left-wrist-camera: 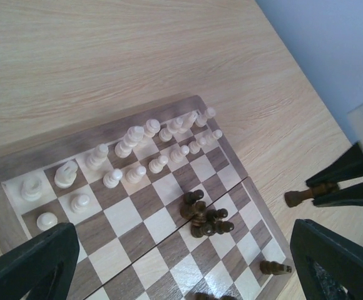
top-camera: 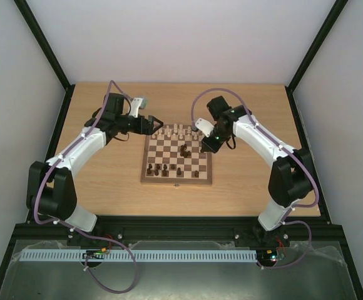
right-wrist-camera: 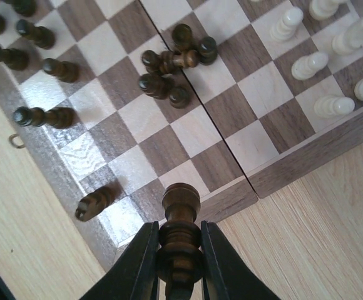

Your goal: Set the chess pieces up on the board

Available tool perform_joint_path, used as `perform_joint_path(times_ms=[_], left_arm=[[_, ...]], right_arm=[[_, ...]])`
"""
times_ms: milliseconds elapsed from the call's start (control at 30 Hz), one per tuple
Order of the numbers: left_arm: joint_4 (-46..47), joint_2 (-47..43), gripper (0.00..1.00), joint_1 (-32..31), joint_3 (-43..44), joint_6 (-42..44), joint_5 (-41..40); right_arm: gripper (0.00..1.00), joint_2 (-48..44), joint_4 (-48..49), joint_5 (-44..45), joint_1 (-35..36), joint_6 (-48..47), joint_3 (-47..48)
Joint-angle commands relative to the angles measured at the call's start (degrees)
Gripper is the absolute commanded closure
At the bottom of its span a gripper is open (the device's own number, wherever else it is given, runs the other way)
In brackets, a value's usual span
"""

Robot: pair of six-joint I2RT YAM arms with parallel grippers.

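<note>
pale wood table (top-camera: 106, 169). your right gripper (right-wrist-camera: 178, 250) clamps a dark brown turned wooden chessman (right-wrist-camera: 180, 212) beside the checkered wooden board (right-wrist-camera: 306, 156); left gripper (top-camera: 154, 124) gapes, empty. next, likely: seat it upright in the near rows.

Board (top-camera: 145, 179): one. Cream pieces (left-wrist-camera: 136, 173): about sixteen, eight in the front row; back row blurred. Dark pieces (right-wrist-camera: 169, 62): not countable; several lie heaped.

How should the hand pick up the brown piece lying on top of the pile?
Probably from straight above, pinching across its slim middle. The brown piece lies sideways on top of the pile, with other pieces crowding every side, so only above looks clear.
</note>
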Motion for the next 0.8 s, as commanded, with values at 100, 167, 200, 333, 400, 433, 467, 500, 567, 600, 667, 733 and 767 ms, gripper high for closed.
perform_joint_path(times_ms=[100,167,200,333,400,433,467,500,567,600,667,733,767], left_arm=[[-2.26,-2.92,0.11,0.13,-3.16,6.09,-1.30],[-2.38,-3.52,0.13,0.12,-3.35,6.74,-1.02],[-2.53,-3.68,0.14,0.13,-3.37,6.97,-1.10],[-3.15,-3.85,0.15,0.22,-2.86,7.75,-0.68],[-3.41,-3.95,0.16,0.21,-2.63,7.77,-0.66],[-3.51,-3.96,0.17,0.21,-2.58,7.82,-0.72],[-3.59,-3.96,0.18,0.25,-2.64,8.02,-0.93],[-3.62,-4.06,0.18,0.22,-2.68,8.24,-1.30],[-3.68,-4.45,0.18,0.25,-2.74,8.42,-2.33],[-3.70,-4.70,0.18,0.23,-2.74,8.59,-2.67],[-3.70,-5.28,0.18,0.29,-2.86,8.80,-3.21],[-3.75,-5.81,0.19,0.44,-2.81,8.70,-3.74],[-3.64,-6.13,0.19,0.57,-2.76,8.41,-4.14]], right_arm=[[0.92,-6.78,-5.86,-4.36,2.88,-8.62,-2.58],[0.92,-8.05,-5.36,-3.36,4.77,-9.88,-3.81],[0.92,-8.52,-5.11,-2.56,5.87,-10.17,-4.30],[0.92,-8.46,-4.22,0.75,10.35,-10.26,-4.49],[0.92,-7.79,-3.67,1.76,12.06,-10.32,-4.05],[0.92,-7.39,-3.40,1.99,12.82,-10.35,-3.77],[0.92,-6.83,-3.32,2.18,13.50,-10.59,-3.34],[0.92,-6.13,-3.39,2.26,14.11,-10.76,-2.91],[0.92,-4.66,-3.46,2.26,14.80,-11.08,-1.66],[0.92,-3.99,-3.58,2.08,14.97,-11.28,-0.95],[0.92,-2.52,-3.83,2.23,15.29,-11.22,0.71],[0.92,-1.02,-3.95,2.34,15.57,-10.38,2.87],[0.92,-0.19,-4.20,2.22,15.74,-9.79,4.15]])
